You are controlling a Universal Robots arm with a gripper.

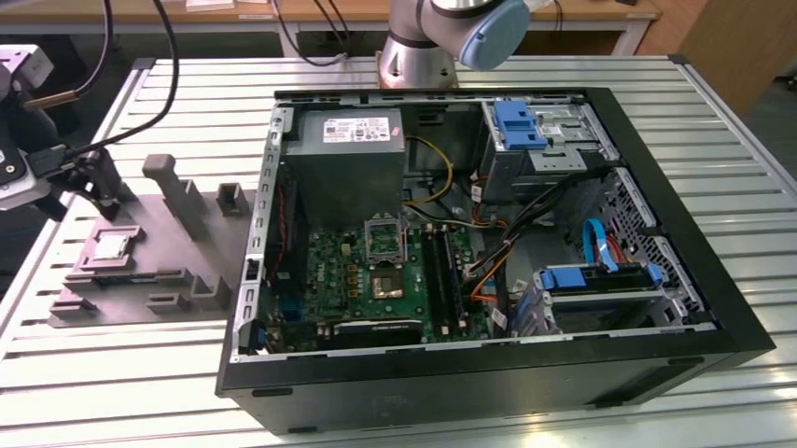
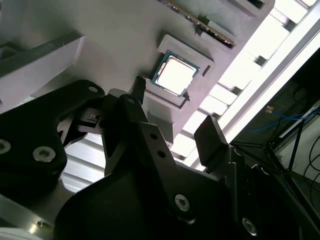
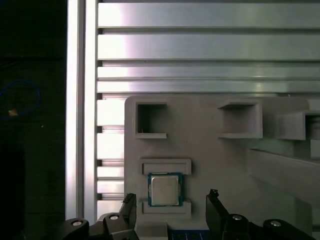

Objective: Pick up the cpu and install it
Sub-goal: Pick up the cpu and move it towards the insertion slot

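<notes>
The cpu (image 1: 112, 247), a small square chip with a pale metal top, lies flat in a shallow nest on the grey fixture plate (image 1: 187, 266) at the exterior view's left. My gripper (image 1: 88, 179) hangs above that plate, open and holding nothing. Both wrist views look down past the two dark fingers at the cpu (image 3: 165, 190) (image 2: 175, 75), which lies apart from them. The gripper (image 3: 172, 197) (image 2: 175, 106) straddles the nest's width. The socket (image 1: 380, 283) sits on the green motherboard inside the open computer case, its metal frame raised.
The black computer case (image 1: 498, 383) lies open on the slatted metal table (image 1: 697, 84), with a grey power supply (image 1: 353, 154), blue drive brackets and loose cables inside. Upright posts and pockets (image 1: 174, 187) rise from the fixture plate around the nest.
</notes>
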